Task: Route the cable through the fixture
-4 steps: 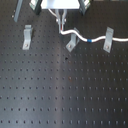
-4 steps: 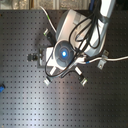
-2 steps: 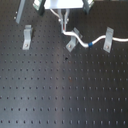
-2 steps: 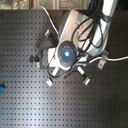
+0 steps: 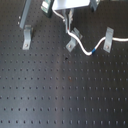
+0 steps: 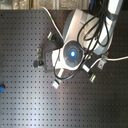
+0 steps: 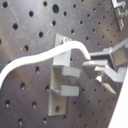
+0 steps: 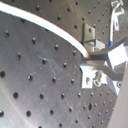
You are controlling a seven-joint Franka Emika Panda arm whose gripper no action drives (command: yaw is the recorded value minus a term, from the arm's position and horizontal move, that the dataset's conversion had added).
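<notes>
The thin white cable point(image 5: 80, 43) runs from my gripper point(image 5: 70, 18) at the top of the first exterior view past a grey bracket point(image 5: 73, 40). It dips to its blue band point(image 5: 94, 50), then rises through a second bracket point(image 5: 107, 40) and off to the first exterior view's right. In the first wrist view my gripper point(image 7: 96, 64) is shut on the cable point(image 7: 45, 54), which arcs over bare board. The second wrist view shows the same cable point(image 8: 55, 31) and a bracket point(image 8: 90, 36). In the second exterior view the arm point(image 6: 72, 52) hides the gripper.
One more grey bracket stands at the first exterior view's left on the black perforated board point(image 5: 60, 95). In the second exterior view small brackets point(image 6: 56, 83) point(image 6: 93, 75) sit around the arm, and a blue object point(image 6: 1, 89) lies at the left edge.
My gripper has moved a little toward the first exterior view's right with the cable still in it, bringing the cable's held end nearer the middle bracket.
</notes>
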